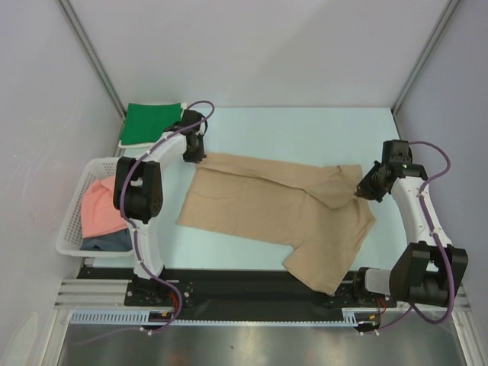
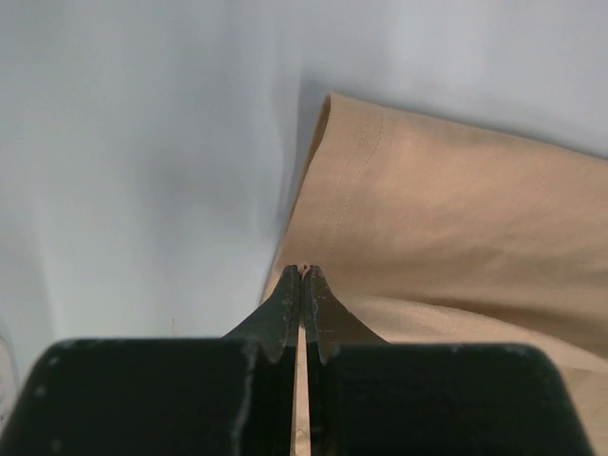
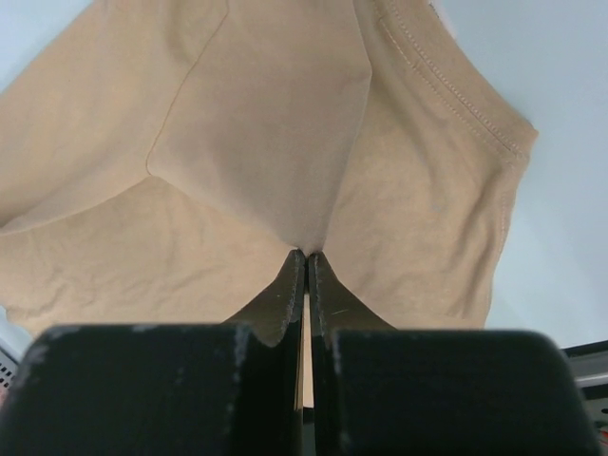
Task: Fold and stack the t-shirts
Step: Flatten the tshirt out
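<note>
View from above: the tan t-shirt [image 1: 282,221] lay spread across the middle of the pale desk [image 1: 305,133], one end reaching the near edge between the two arm bases. The left hand [image 1: 194,152] sat at the garment's far-left corner. The right hand [image 1: 360,191] sat at its right side, where the cloth was gathered into a raised fold. A green t-shirt [image 1: 151,122] lay folded flat at the far-left corner of the desk. A white lattice basket [image 1: 72,229] stood at the left edge, just beside the left arm. It held a crumpled pink t-shirt [image 1: 101,210], with a grey-blue t-shirt [image 1: 107,242] on its near side.

Left wrist view: the two dark fingers [image 2: 280,313] were pressed together, with a thin sliver of tan cloth showing in the slit between them. The left hand was thus closed on the shirt's edge. Beyond the tips, a stitched hem ran away over the desk.

Right wrist view: the fingers [image 3: 285,294] met at their tips, and the right hand was closed on a pinch of tan fabric drawn into a peak there. A stitched neckline lay at upper right, with bare desk beyond it.
</note>
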